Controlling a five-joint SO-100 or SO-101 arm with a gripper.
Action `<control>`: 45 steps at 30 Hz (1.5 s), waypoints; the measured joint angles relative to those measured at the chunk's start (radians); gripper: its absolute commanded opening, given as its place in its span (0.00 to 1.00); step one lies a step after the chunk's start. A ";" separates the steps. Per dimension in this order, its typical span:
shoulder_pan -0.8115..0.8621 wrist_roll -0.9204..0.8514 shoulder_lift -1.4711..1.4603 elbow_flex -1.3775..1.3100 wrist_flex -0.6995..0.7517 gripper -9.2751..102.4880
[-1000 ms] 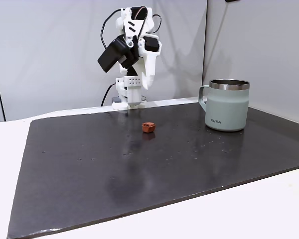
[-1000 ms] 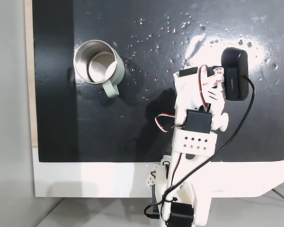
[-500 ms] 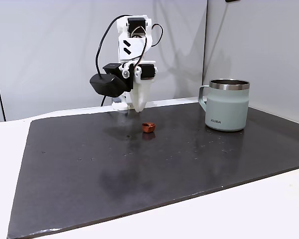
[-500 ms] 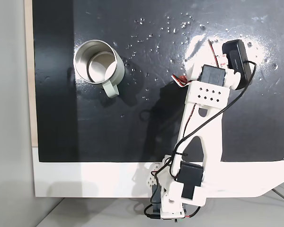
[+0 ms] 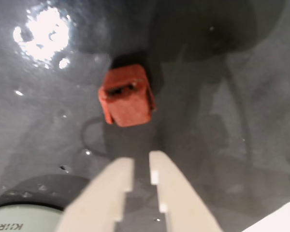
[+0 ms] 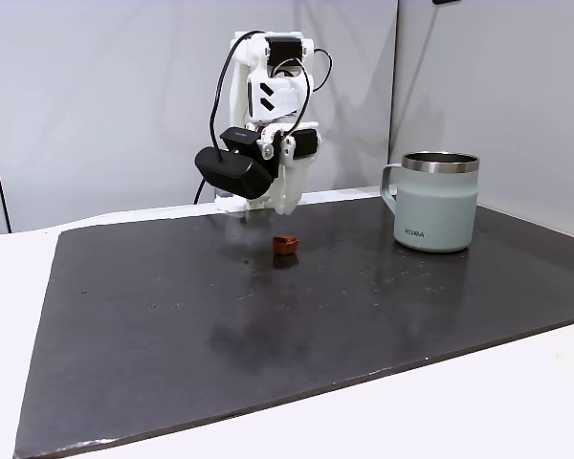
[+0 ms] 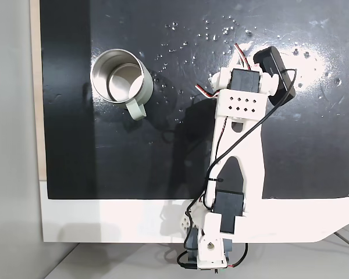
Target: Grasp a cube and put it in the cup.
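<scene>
clearly the reach toward the small rust-red cube-like block point(image 5: 127, 96) is the step in hand: in the wrist view it lies on the dark slate-like bench point(image 5: 241, 145) just beyond the tips of the pale two-finger end effector point(image 5: 141, 173), untouched. the fingers stand nearly together with only a narrow slot between them, holding nothing, a gap that looks slimmer than the block. my judgement is that the next move calls for spreading the fingers, coming down so they straddle the block, then closing. going left to right in a fixed view from the side, the white arm's end effector point(image 6: 289, 199) hangs just above and behind the block point(image 6: 285, 245), and the pale grey-green mug with a steel rim and side handle point(image 6: 440, 203) stands well apart to the right, upright and seemingly empty. small dark lettering on the mug wall reads roughly "kiira", though it is too small to be sure; the wrist view shows it upside down.
</scene>
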 measured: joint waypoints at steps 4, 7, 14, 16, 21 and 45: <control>0.002 -0.002 0.000 0.000 0.011 0.30; 0.008 0.002 -0.020 -0.009 0.014 0.34; 0.037 0.017 -0.089 -0.037 0.014 0.33; 0.035 0.017 -0.101 -0.038 0.014 0.33; 0.029 0.009 -0.152 -0.051 0.014 0.33; 0.029 -0.009 -0.259 -0.092 0.020 0.19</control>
